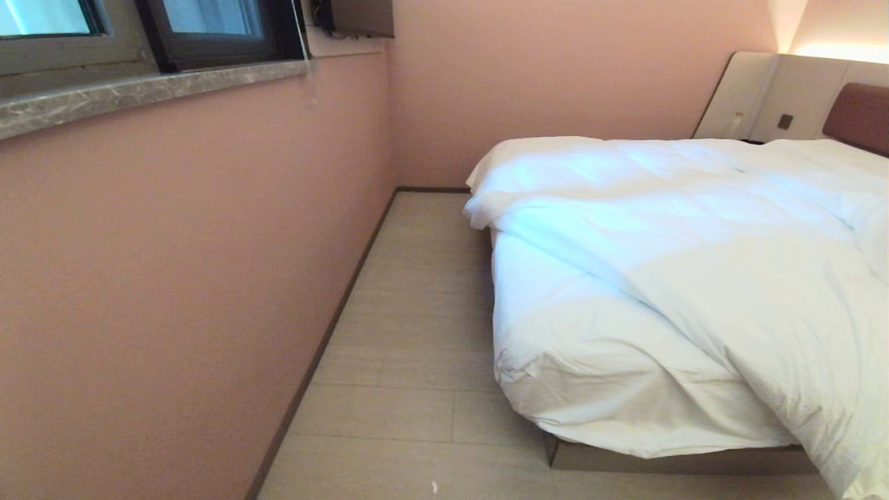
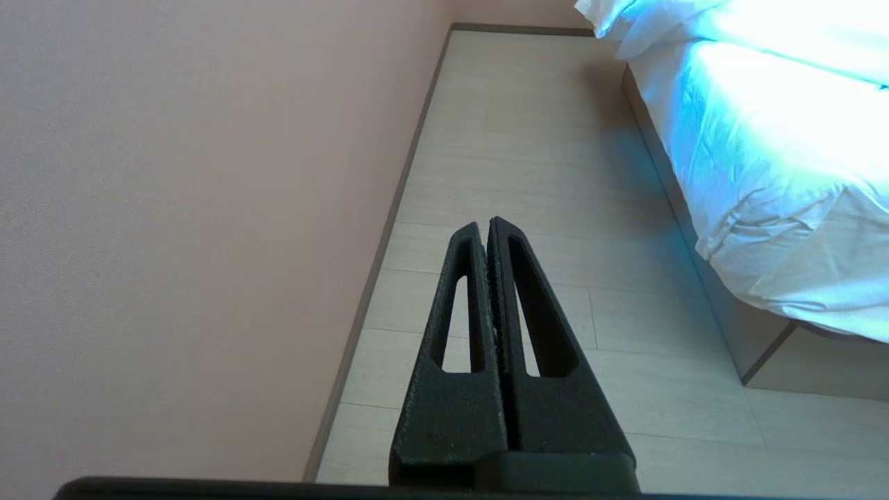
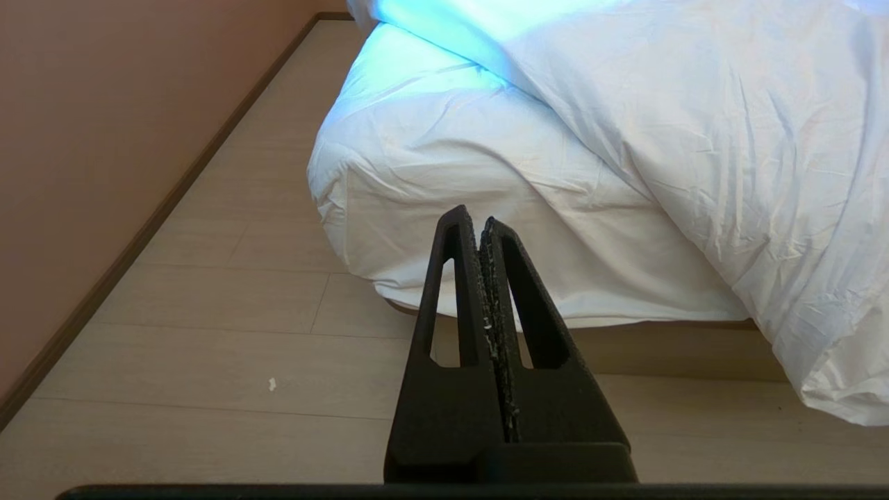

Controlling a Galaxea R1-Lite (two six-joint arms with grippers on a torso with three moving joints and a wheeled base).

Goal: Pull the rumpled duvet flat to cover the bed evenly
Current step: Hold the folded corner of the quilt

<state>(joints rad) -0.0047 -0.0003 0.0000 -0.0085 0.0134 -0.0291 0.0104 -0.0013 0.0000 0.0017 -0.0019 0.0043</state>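
The white puffy duvet point(image 1: 729, 229) lies skewed across the bed point(image 1: 680, 458), bunched toward the right, where it hangs over the near edge. The near-left corner of the mattress shows bare under its white sheet point(image 1: 590, 361). Neither arm shows in the head view. My left gripper point(image 2: 486, 223) is shut with nothing in it and hangs over the floor strip beside the bed. In the right wrist view my right gripper point(image 3: 476, 221) is also shut and empty, a little short of the mattress corner point(image 3: 389, 187), with the duvet point(image 3: 729, 139) draped beyond it.
A pink wall point(image 1: 173, 278) with a stone window sill point(image 1: 139, 94) runs along the left. A narrow strip of pale wood floor point(image 1: 417, 333) lies between wall and bed. The brown headboard point(image 1: 861, 114) with grey panels stands at the far right.
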